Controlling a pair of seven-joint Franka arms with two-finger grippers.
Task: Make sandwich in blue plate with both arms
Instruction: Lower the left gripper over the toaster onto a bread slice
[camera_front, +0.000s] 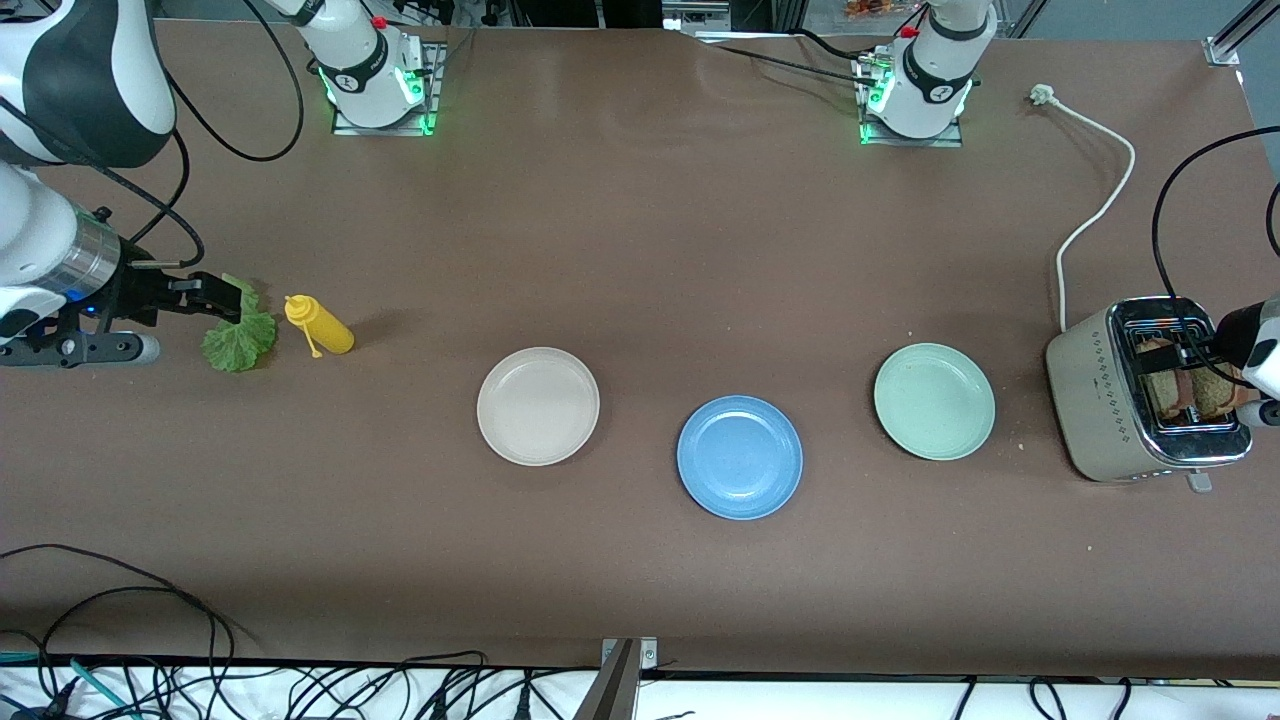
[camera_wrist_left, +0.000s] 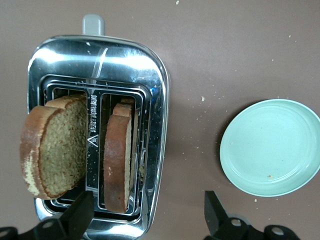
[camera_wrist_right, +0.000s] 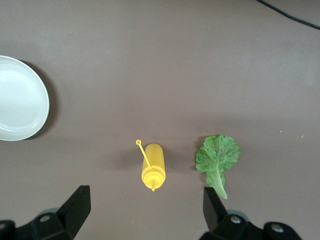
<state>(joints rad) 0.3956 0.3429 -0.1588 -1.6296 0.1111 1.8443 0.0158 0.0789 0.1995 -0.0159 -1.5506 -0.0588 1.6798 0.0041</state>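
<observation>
Left gripper (camera_wrist_left: 145, 217), jaws wide, hangs over the toaster's (camera_wrist_left: 97, 130) bread slices (camera_wrist_left: 55, 147) to grasp one; right gripper (camera_wrist_right: 145, 215), jaws wide, hangs over the lettuce leaf (camera_wrist_right: 217, 157).

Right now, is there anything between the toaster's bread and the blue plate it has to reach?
Yes, the pale green plate lies on the table between the toaster holding the bread slices and the blue plate. It is low and flat, so bread carried through the air would probably pass over it.

Three plates (camera_front: 538, 405), two bread slices (camera_wrist_left: 55, 145).
</observation>
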